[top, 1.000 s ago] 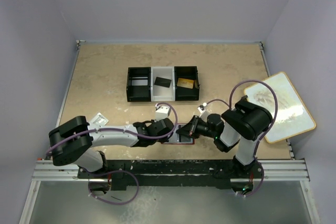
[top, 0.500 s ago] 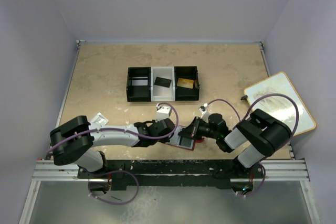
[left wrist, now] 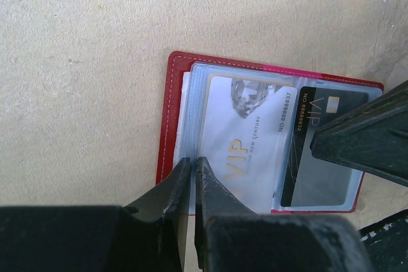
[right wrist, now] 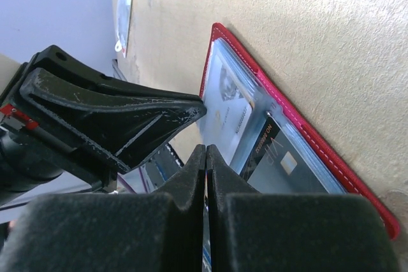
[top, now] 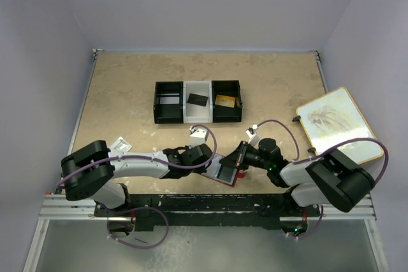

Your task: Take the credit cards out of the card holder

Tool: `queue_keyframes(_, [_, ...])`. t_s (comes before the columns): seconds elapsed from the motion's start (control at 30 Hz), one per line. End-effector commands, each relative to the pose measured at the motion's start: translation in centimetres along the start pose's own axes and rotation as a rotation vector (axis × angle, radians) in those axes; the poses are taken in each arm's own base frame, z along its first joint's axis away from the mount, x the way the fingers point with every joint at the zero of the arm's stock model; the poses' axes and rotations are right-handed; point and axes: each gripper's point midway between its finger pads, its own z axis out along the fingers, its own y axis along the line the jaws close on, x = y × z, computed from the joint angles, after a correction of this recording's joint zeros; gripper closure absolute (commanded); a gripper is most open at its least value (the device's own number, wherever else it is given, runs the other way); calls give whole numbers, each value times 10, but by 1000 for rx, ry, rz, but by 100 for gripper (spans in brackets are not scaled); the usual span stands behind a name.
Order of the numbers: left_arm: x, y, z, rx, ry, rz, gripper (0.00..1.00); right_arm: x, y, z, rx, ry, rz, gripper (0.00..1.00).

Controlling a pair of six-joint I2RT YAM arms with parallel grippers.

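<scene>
The red card holder (top: 224, 171) lies open on the table between my two grippers. In the left wrist view its pale blue panels (left wrist: 191, 93) hold a white VIP card (left wrist: 239, 138) and a black VIP card (left wrist: 319, 157). My left gripper (left wrist: 192, 160) is shut, its tips at the holder's near left edge. My right gripper (right wrist: 206, 148) is shut, its tips over the black card (right wrist: 268, 151). Whether either pinches anything is unclear. In the top view the left gripper (top: 210, 162) and the right gripper (top: 236, 159) meet over the holder.
A black-and-white three-compartment tray (top: 155, 103) stands behind, with a black card (top: 197, 100) in the middle and a gold card (top: 224, 100) on the right. A clear packet (top: 119, 144) lies at the left. A wood-rimmed white board (top: 338, 128) leans at the right.
My right arm has swung its elbow out to the right and lowered. The right gripper shifted slightly right, and the card holder slid a little toward the near edge. The left arm stayed still.
</scene>
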Motion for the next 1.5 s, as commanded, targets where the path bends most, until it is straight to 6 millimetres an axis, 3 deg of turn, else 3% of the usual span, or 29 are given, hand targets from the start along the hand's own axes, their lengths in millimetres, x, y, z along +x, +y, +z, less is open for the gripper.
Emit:
queue_keyframes(0.0, [32, 39, 2, -118, 94, 66, 97, -1, 1, -2, 18, 0, -42, 100])
queue_keyframes(0.23, [32, 33, 4, -102, 98, 61, 97, 16, 10, -2, 10, 40, -52, 81])
queue_keyframes(0.4, [31, 33, 3, -102, 98, 64, 97, 37, 6, 9, 49, 59, 9, 82])
queue_keyframes(0.67, [34, 36, 2, -100, 102, 58, 98, 44, 1, 9, 40, 58, 53, 84])
queue_keyframes(0.87, [34, 33, 2, -90, 103, 55, 98, 43, -3, 18, 71, 62, 83, 81])
queue_keyframes(1.23, [36, 30, 2, -68, 113, 57, 98, 35, 26, 25, -82, 35, 104, 82])
queue_keyframes(1.47, [37, 29, 1, -65, 116, 57, 98, 26, 32, 24, -111, -11, 143, 81])
